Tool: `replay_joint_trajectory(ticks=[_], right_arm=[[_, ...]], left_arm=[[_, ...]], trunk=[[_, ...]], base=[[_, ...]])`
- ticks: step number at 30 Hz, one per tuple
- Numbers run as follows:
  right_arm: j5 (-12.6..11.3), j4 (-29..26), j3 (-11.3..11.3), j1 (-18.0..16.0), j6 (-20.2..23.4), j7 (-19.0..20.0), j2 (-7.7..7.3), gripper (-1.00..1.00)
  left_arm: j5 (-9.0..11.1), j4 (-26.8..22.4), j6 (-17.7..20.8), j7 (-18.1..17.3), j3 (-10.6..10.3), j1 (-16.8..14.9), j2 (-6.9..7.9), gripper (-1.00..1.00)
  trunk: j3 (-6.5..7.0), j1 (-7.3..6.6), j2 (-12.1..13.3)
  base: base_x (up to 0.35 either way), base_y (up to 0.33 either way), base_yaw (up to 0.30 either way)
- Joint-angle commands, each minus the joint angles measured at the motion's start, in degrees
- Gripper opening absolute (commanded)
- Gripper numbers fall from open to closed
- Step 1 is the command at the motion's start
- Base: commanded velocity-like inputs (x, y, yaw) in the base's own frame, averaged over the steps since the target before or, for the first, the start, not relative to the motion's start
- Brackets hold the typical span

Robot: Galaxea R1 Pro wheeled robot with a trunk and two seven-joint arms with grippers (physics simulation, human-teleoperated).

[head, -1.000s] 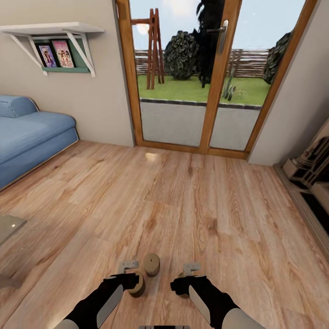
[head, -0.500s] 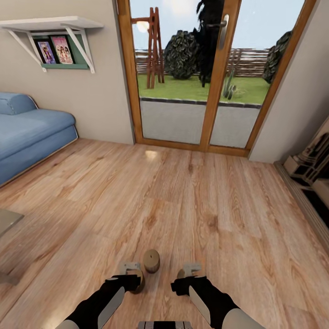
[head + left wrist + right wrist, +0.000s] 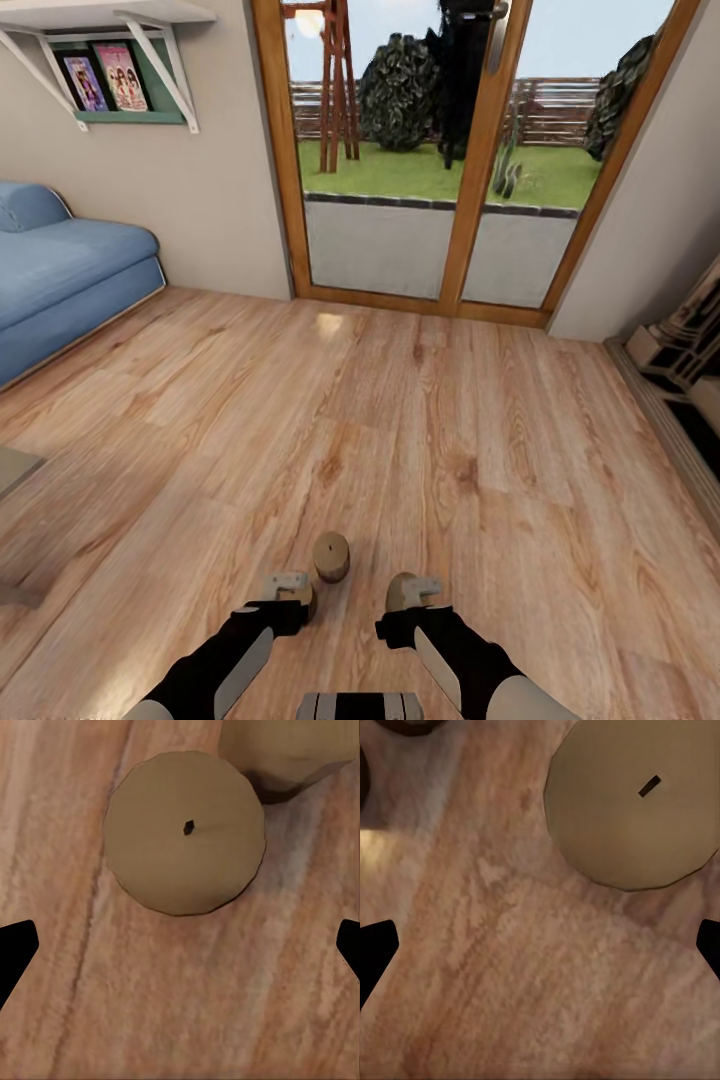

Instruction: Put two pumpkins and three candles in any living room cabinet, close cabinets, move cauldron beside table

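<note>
Three candles stand on the wooden floor just in front of me. The middle candle stands free between my hands. A second candle is mostly hidden under my left gripper. The third candle peeks out beside my right gripper. In the left wrist view the left gripper hangs open above a candle, with another candle beside it. The right gripper is open too, over the floor, with a candle off to one side of its centre.
A blue sofa runs along the left wall under a shelf with pictures. A wood-framed glass door is straight ahead. A fireplace stands at the right edge and a table corner at the left edge.
The camera has tilted down a little. Both grippers sit slightly nearer to me relative to the candles: the right candle now peeks out more, and the left one is more covered.
</note>
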Motion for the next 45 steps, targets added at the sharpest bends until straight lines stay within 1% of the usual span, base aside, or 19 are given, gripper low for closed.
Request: replay_joint_trajectory(ticks=[1, 4, 6, 7, 9, 10, 11, 13, 14, 15, 16, 17, 20, 22, 24, 32, 35, 41, 45], right_arm=[[-0.62, -0.1, 0.46, -0.03, 0.19, -0.51, -0.05, 1.0], [-0.63, -0.09, 0.46, -0.03, 0.13, -0.51, -0.05, 1.0], [-0.64, -0.09, 0.46, -0.03, 0.11, -0.51, -0.05, 1.0], [-0.64, -0.09, 0.46, -0.03, 0.11, -0.51, -0.05, 1.0], [-0.68, -0.09, 0.46, -0.03, 0.1, -0.51, -0.05, 1.0], [-0.69, -0.09, 0.46, -0.03, 0.1, -0.51, -0.05, 1.0], [-0.71, -0.09, 0.46, -0.03, 0.1, -0.51, -0.05, 1.0], [-0.76, -0.09, 0.46, -0.03, 0.1, -0.51, -0.05, 1.0], [-0.78, -0.09, 0.46, -0.03, 0.1, -0.51, -0.05, 1.0], [-0.79, -0.09, 0.46, -0.03, 0.1, -0.51, -0.05, 1.0], [-0.8, -0.09, 0.46, -0.03, 0.1, -0.53, -0.05, 1.0], [-0.81, -0.09, 0.46, -0.03, 0.1, -0.52, -0.05, 1.0], [-0.92, -0.09, 0.46, -0.03, 0.1, -0.51, -0.08, 1.0], [-0.97, -0.08, 0.46, -0.03, 0.1, -0.51, -0.12, 1.0], [-0.98, -0.08, 0.46, -0.03, 0.1, -0.56, -0.11, 1.0], [-0.99, 0.0, 0.01, -0.03, 0.14, -0.75, -0.21, 1.0], [-0.92, 0.04, -0.09, -0.03, 0.25, -0.86, -0.22, 1.0], [-1.09, 0.09, -0.15, -0.03, 0.14, -4.14, -0.3, 1.0], [-1.15, 0.09, -0.22, -0.03, 0.08, -4.89, -0.31, 1.0]], left_arm=[[0.56, -0.35, 0.15, 0.54, -0.3, -0.04, 0.09, 1.0], [0.72, -1.82, 0.78, 0.54, -0.13, -0.04, 0.38, 1.0], [0.86, -4.4, 1.48, 0.54, 0.1, 0.04, 0.74, 1.0], [1.11, -6.82, 2.81, 0.57, 0.22, 0.11, 1.16, 1.0], [1.57, -13.05, 8.88, 0.55, 0.57, 0.18, 2.99, 1.0], [1.71, -14.81, 10.91, 0.55, 0.69, 0.19, 3.54, 1.0], [2.15, -18.48, 14.92, 0.54, 0.98, 0.27, 4.67, 1.0], [3.91, -25.35, 21.45, 0.59, 1.84, 0.54, 6.45, 1.0], [5.03, -28.23, 23.62, 0.63, 2.24, 0.78, 7.14, 1.0], [5.59, -29.49, 24.44, 0.65, 2.4, 0.97, 7.53, 1.0], [7.34, -32.44, 26.2, 0.66, 2.86, 1.66, 9.06, 1.0], [8.69, -33.77, 26.99, 0.65, 3.44, 1.97, 9.98, 1.0], [12.91, -35.82, 29.57, 0.7, 6.05, 2.38, 11.11, 1.0], [15.53, -37.09, 33.46, 0.91, 8.15, 2.53, 11.37, 1.0], [16.09, -37.62, 35.02, 1.09, 8.97, 2.57, 11.48, 1.0], [16.99, -38.18, 36.12, 1.41, 9.23, 2.6, 10.65, 1.0], [17.12, -38.34, 36.22, 1.41, 9.31, 2.6, 10.7, 1.0], [17.21, -38.37, 36.25, 1.41, 9.46, 2.6, 10.84, 1.0], [17.23, -38.37, 36.25, 1.41, 9.45, 2.6, 10.78, 1.0]], trunk=[[-0.04, -0.01, -0.02], [-0.04, -0.01, -0.02], [-0.04, -0.01, -0.02], [-0.04, -0.01, -0.02], [-0.04, -0.01, -0.02], [-0.04, -0.01, -0.02], [-0.04, -0.01, -0.02], [-0.04, -0.01, -0.02], [-0.04, -0.01, -0.02], [-0.04, -0.01, -0.02], [-0.04, -0.01, -0.02], [-0.04, -0.01, -0.02], [-0.04, -0.01, -0.02], [-0.04, -0.01, -0.02], [-0.04, -0.01, -0.02], [-0.04, -0.01, -0.02], [-0.04, -0.01, -0.02], [-0.04, -0.01, -0.02], [-0.04, -0.01, -0.02]], base=[[0.0, 0.0, 0.0], [0.0, 0.0, 0.0], [0.0, 0.0, 0.0], [0.0, 0.0, 0.0], [0.0, 0.0, 0.0], [0.0, 0.0, 0.0], [0.0, 0.0, 0.0], [0.0, 0.0, 0.0], [0.0, 0.0, 0.0], [0.0, 0.0, 0.0], [0.0, 0.0, 0.0], [0.0, 0.0, 0.0], [0.0, 0.0, 0.0], [0.0, 0.0, 0.0], [0.0, 0.0, 0.0], [0.043, 0.0, 0.0], [0.046, 0.0, 0.0], [0.077, 0.0, 0.0], [0.008, 0.0, 0.0]])
